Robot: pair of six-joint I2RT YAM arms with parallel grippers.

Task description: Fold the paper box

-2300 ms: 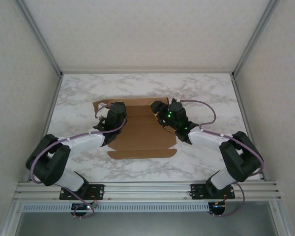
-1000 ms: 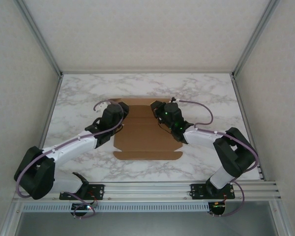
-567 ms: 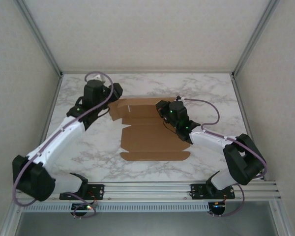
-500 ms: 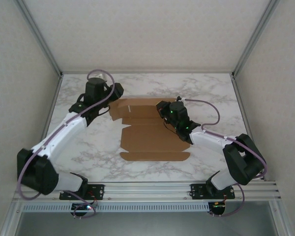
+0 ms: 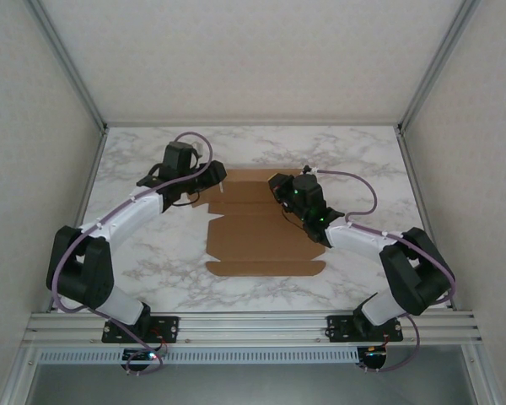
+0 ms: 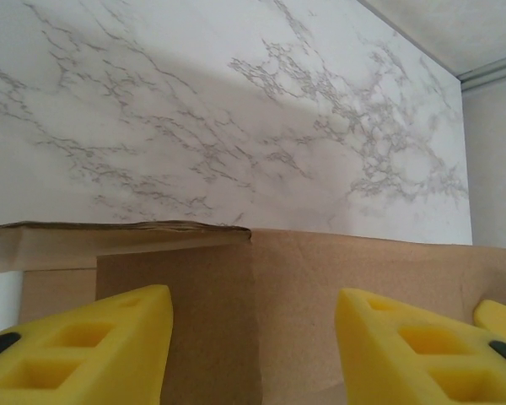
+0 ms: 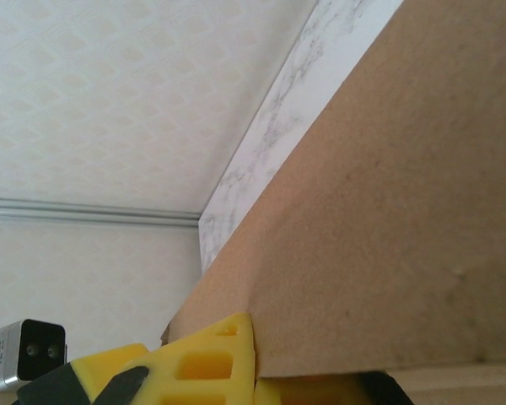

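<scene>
The paper box [image 5: 261,240] is a flat brown cardboard sheet with flaps, lying mid-table. My left gripper [image 5: 212,175] hovers at its far left corner. In the left wrist view its yellow fingers [image 6: 84,346] stand apart over the cardboard [image 6: 320,295], with nothing clamped between them. A raised flap edge [image 6: 118,228] shows just beyond them. My right gripper [image 5: 280,187] sits at the sheet's far right part. In the right wrist view this gripper [image 7: 257,384] is shut on the edge of a cardboard flap [image 7: 388,211], which tilts up across the view.
The marble table [image 5: 363,160] has bare room on all sides of the sheet. Side walls and metal posts bound it left, right and behind. An aluminium rail [image 5: 253,325] with both arm bases runs along the near edge.
The left arm turned its gripper at the sheet's far left corner. The sheet slid a little to the right. The right gripper closed on the flap.
</scene>
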